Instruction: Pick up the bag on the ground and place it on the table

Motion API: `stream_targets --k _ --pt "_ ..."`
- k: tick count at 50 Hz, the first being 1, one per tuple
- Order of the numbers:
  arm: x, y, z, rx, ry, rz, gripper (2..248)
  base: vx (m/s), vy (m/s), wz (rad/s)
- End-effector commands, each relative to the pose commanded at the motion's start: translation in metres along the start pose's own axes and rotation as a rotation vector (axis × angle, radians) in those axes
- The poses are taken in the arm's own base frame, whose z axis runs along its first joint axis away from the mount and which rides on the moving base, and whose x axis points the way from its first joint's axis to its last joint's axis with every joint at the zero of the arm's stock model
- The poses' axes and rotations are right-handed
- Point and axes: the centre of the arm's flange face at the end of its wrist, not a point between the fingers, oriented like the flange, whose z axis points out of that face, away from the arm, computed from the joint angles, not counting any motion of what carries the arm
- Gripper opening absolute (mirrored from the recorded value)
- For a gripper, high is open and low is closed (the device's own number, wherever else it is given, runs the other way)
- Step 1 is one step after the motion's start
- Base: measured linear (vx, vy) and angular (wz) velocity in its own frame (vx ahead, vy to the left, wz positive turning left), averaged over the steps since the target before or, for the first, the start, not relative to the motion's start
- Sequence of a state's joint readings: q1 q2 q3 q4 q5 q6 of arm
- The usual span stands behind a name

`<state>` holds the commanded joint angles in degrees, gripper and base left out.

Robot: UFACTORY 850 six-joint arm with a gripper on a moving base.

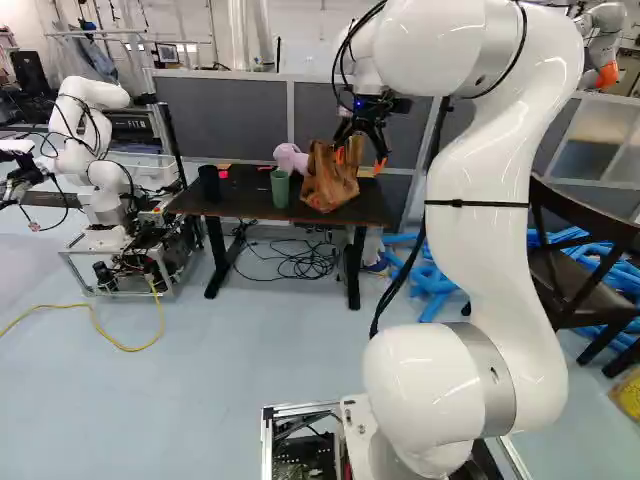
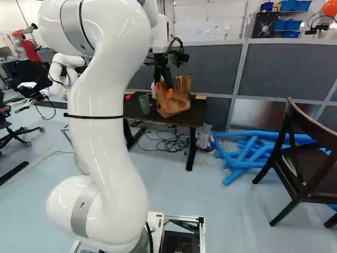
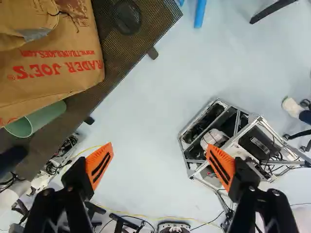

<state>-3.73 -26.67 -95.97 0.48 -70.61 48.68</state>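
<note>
The brown paper bag (image 1: pixel 330 178) (image 2: pixel 175 100) stands on the dark table (image 1: pixel 230 204), leaning a little and partly crumpled. In the left base view my gripper (image 1: pixel 361 160) hangs at the bag's upper right side; in the right base view the gripper (image 2: pixel 164 90) overlaps the bag's left part. From the wrist, the gripper (image 3: pixel 159 151) shows its orange-padded fingers wide apart with nothing between them. The bag (image 3: pixel 53 63) lies off to one side, ahead of the fingers and outside the gap, on the table's dark mesh-like top (image 3: pixel 124 48).
A green cup (image 1: pixel 280 188), a dark cup (image 1: pixel 209 182) and a pink object (image 1: pixel 291 158) share the table. Cables (image 1: pixel 300 262) lie beneath it. Another robot (image 1: pixel 98 150) stands at the left. Blue tubes (image 2: pixel 253 150) and a dark chair (image 2: pixel 305 163) are at the right.
</note>
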Motion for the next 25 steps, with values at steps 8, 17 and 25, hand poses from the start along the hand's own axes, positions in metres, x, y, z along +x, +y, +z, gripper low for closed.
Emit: stream_targets --k 8,17,25 --pt "-0.003 0.002 0.007 0.025 0.022 -0.024 247 0.000 0.000 0.000" --pt "-0.008 0.006 0.015 0.055 0.052 -0.055 247 0.000 0.000 0.000" --pt "-0.013 0.010 0.024 0.086 0.083 -0.086 247 0.000 0.000 0.000"
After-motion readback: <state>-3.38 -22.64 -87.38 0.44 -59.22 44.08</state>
